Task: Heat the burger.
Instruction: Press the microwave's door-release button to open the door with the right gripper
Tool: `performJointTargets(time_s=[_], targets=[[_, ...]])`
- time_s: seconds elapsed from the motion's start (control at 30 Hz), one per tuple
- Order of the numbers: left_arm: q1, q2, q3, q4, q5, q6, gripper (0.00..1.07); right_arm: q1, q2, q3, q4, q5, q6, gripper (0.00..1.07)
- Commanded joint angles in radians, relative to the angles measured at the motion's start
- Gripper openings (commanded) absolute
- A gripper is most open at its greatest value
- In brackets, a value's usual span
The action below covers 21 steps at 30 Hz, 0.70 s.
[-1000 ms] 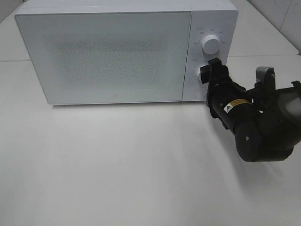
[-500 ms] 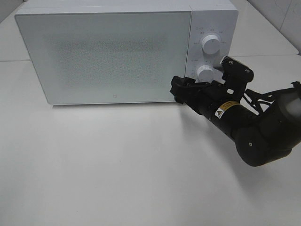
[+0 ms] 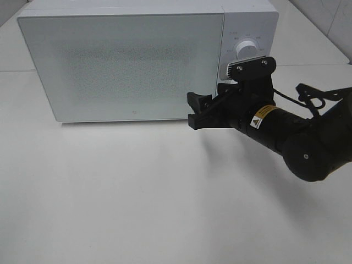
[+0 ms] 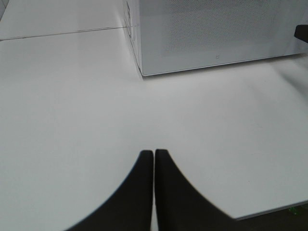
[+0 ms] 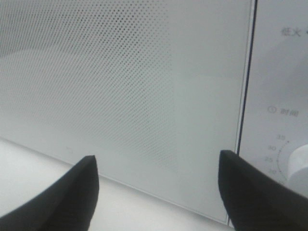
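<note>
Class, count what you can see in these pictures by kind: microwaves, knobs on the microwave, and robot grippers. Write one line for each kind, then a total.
Microwave: 1
Knobs: 2, the top knob and the bottom knob
Grippers: 2, the right gripper and the left gripper
Total: 5

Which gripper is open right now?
The right gripper, jaws spread wide facing the microwave door; the left gripper is shut tight over the table.

The right arm [image 3: 291, 135] covered the microwave's [image 3: 247, 22] lower dial [image 5: 299, 161]; the dotted door [image 3: 121, 66] hid the inside.
</note>
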Motion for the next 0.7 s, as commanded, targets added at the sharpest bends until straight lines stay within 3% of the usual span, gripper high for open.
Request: performJointTargets(time_s=[0.03,0.4,0.7], targets=[[0.000,-0.005,0.002,-0.010,-0.011,0.007,0.00,-0.005,-0.059,-0.003,-0.014,0.122,-0.048,0.63],[0.000,-0.005,0.002,-0.010,-0.011,0.007,0.00,-0.005,-0.304,-0.004,-0.087,0.681,-0.081,0.63],[0.000,-0.005,0.002,-0.010,-0.011,0.007,0.00,-0.005,-0.452,-0.007,-0.086,1.027,-0.074,0.63]])
